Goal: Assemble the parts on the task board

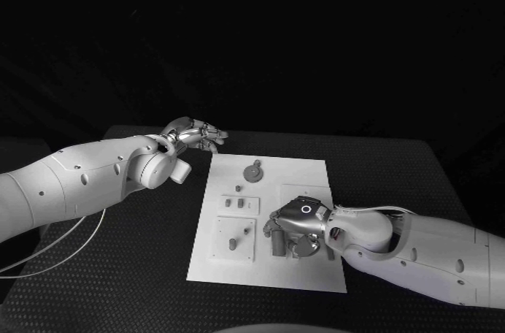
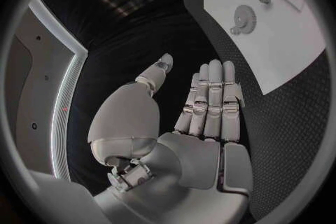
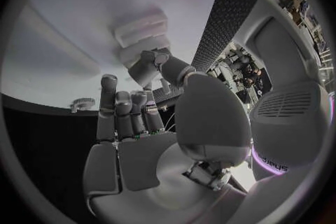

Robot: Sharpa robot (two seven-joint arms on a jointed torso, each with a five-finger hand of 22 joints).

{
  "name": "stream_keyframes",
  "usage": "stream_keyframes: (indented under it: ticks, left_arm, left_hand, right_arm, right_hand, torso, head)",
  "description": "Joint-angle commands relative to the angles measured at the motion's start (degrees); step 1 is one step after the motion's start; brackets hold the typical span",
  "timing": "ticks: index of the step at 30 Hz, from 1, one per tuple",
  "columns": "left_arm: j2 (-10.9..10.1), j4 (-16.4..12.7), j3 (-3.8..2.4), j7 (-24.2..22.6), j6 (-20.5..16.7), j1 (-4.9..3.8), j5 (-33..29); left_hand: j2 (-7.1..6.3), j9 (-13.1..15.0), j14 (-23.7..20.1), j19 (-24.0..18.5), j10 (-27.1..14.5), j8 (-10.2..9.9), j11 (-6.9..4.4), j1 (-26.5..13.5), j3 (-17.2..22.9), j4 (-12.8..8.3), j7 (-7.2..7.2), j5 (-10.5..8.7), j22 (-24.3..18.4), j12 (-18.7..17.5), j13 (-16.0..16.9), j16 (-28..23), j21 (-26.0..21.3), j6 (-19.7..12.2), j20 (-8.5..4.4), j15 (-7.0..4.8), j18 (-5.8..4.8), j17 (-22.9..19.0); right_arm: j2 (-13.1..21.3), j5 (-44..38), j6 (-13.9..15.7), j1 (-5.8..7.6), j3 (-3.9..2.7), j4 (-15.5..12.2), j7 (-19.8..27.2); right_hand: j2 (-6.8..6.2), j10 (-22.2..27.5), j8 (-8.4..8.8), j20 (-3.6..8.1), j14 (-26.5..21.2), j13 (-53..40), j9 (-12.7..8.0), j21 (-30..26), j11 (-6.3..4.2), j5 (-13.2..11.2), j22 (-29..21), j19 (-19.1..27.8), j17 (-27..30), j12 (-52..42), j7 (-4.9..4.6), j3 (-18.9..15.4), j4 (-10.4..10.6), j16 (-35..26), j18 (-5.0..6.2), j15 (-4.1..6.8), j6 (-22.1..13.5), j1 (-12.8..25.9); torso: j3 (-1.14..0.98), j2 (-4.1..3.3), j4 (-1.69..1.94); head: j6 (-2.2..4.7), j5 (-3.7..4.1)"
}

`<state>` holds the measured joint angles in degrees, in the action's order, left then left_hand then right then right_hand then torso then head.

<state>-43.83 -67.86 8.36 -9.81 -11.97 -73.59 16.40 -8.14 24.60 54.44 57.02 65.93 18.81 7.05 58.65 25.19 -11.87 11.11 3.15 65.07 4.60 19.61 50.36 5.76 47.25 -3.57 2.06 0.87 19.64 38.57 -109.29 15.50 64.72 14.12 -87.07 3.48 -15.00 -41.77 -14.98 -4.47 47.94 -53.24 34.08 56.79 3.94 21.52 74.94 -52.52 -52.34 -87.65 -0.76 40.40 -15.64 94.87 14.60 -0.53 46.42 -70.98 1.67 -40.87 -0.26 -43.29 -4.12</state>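
Over the near right corner of the flat white rectangular task board (image 1: 268, 223), the right robot hand (image 1: 295, 227) is lowered, fingers pointed down onto the board's near right fixture. In the right wrist view the fingers (image 3: 129, 115) are curled toward a pale block-shaped part (image 3: 143, 33) on the board; whether anything is actually pinched cannot be told. So the work lies directly beneath this robot hand, and it is plainly the nearer one. The left robot hand (image 1: 195, 136) is held off the board's far left corner, above the black textured surface (image 1: 126, 274), its fingers straight and together in the left wrist view, nothing held.

The board's long axis runs away from the robot. A count is taken: one board, two robot hands, one small grey round gear-like part (image 1: 252, 172) lying at the far end, well apart from the right robot hand. The smaller grey pieces in the middle are small but can be counted. The next move is judged to be a fine press or seating downward.
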Motion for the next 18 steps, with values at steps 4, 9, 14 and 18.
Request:
stream_keyframes:
  ticks: [4,9,14,18]
  left_arm:
    - [0.0,-0.1,-0.03,-0.3,0.9,-0.05,-0.1]
    - [0.0,-0.1,-0.03,-0.2,1.0,-0.05,0.0]
    - [0.0,-0.1,-0.03,-0.2,1.1,-0.05,0.0]
    - [0.0,-0.1,-0.03,-0.2,1.1,-0.05,0.0]
  left_hand:
    - [0.30,-0.1,-0.2,0.0,-0.5,0.1,0.03,-0.3,0.0,0.4,-0.13,-0.22,0.1,-0.2,0.1,-0.2,-0.2,-0.4,0.23,0.28,0.08,0.1]
    - [0.32,-0.1,-0.2,0.0,-0.5,0.2,0.02,-0.2,0.0,0.4,-0.13,-0.22,0.1,-0.2,0.1,-0.2,-0.2,-0.4,0.23,0.28,0.08,0.1]
    - [0.35,-0.1,-0.2,0.0,-0.5,0.2,0.02,-0.2,0.0,0.4,-0.13,-0.22,0.1,-0.2,0.1,-0.2,-0.2,-0.4,0.24,0.28,0.08,0.1]
    - [0.37,-0.1,-0.2,0.0,-0.5,0.2,0.02,-0.2,0.0,0.4,-0.13,-0.22,0.1,-0.1,0.1,-0.2,-0.3,-0.4,0.24,0.28,0.08,0.1]
  right_arm:
    - [0.0,-0.7,1.9,-0.07,-0.01,-0.3,1.1]
    - [0.0,-0.8,-0.6,-0.09,-0.01,0.0,1.2]
    - [-0.2,-0.9,-2.1,-0.13,-0.01,0.0,1.1]
    - [-0.3,-1.6,-2.3,-0.27,-0.01,0.3,0.7]
  right_hand:
    - [0.71,-3.1,-1.38,1.16,2.6,1.3,0.4,0.8,-2.15,0.0,0.7,-1.8,-0.6,-1.0,-1.25,-0.3,-0.1,1.6,0.40,1.24,2.2,0.5]
    - [1.20,-3.0,-2.60,1.37,2.6,1.8,0.9,0.6,-2.79,0.0,0.7,-1.7,-0.8,-1.1,-2.06,0.1,-0.6,1.5,0.40,1.73,4.8,0.2]
    - [1.33,-2.5,-2.49,1.26,2.1,1.9,0.9,0.4,-2.87,0.0,0.6,-1.2,-0.8,-1.0,-2.09,0.4,-0.8,1.5,0.40,1.86,4.9,-0.2]
    - [1.22,-2.0,-2.03,1.08,1.7,1.9,0.7,0.3,-2.85,0.0,0.7,-0.8,-0.9,-1.0,-1.94,0.4,-0.8,1.5,0.40,1.91,4.3,-0.2]
  torso:
    - [0.01,-0.04,0.00]
    - [0.03,0.00,0.00]
    - [0.04,-0.04,-0.01]
    - [0.02,0.00,-0.04]
  head:
    - [-0.05,-0.06]
    - [-0.04,-0.05]
    - [-0.13,-0.02]
    - [-0.12,0.01]
